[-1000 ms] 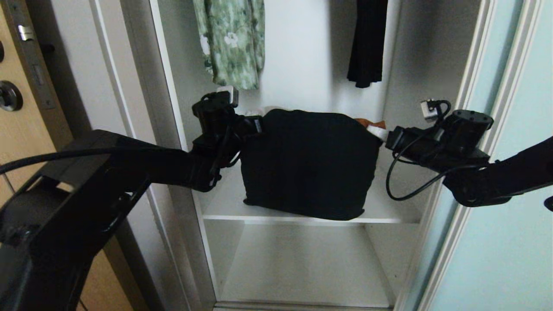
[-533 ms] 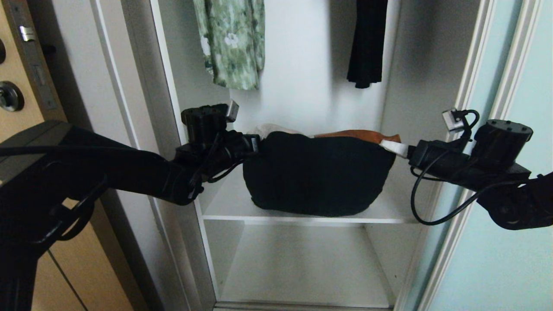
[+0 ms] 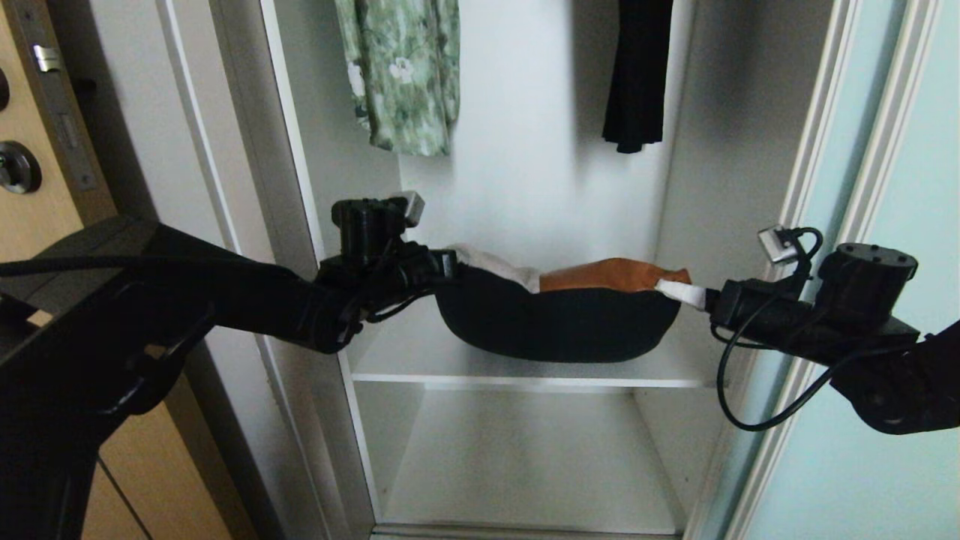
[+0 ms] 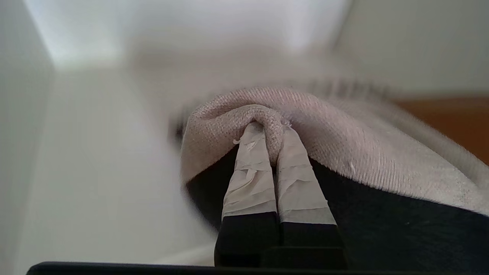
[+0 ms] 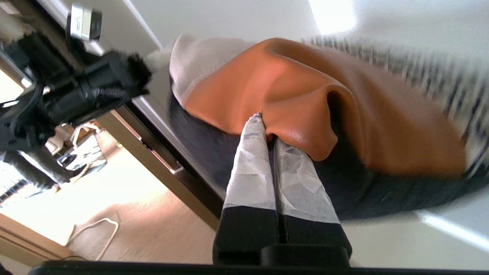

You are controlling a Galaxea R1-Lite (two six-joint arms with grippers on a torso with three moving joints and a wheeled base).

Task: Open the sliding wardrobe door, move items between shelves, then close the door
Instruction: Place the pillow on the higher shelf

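The items are one soft bundle (image 3: pixel 555 322), black underneath with a rust-orange piece (image 5: pixel 305 88) and a white knit piece (image 4: pixel 344 133) on top. It sags between my two grippers, low over the upper white shelf (image 3: pixel 390 364); whether it touches the shelf I cannot tell. My left gripper (image 3: pixel 450 264) (image 4: pixel 269 128) is shut on the white knit fold at the bundle's left end. At the right end, my right gripper (image 3: pixel 671 291) (image 5: pixel 263 122) is shut on the orange fold. The sliding wardrobe door (image 3: pixel 900 420) stands slid aside at the right.
A green floral garment (image 3: pixel 401 71) and a long black garment (image 3: pixel 637 75) hang above the bundle. Below the shelf lies a lower white compartment (image 3: pixel 525 465). A tan wooden door with a lock plate (image 3: pixel 30 172) stands at the far left, beyond the wardrobe's side wall (image 3: pixel 300 150).
Both grippers have moved with the bundle. It hung tall, showing a broad black face; now it sags flat and low over the shelf, orange and white pieces showing on top.
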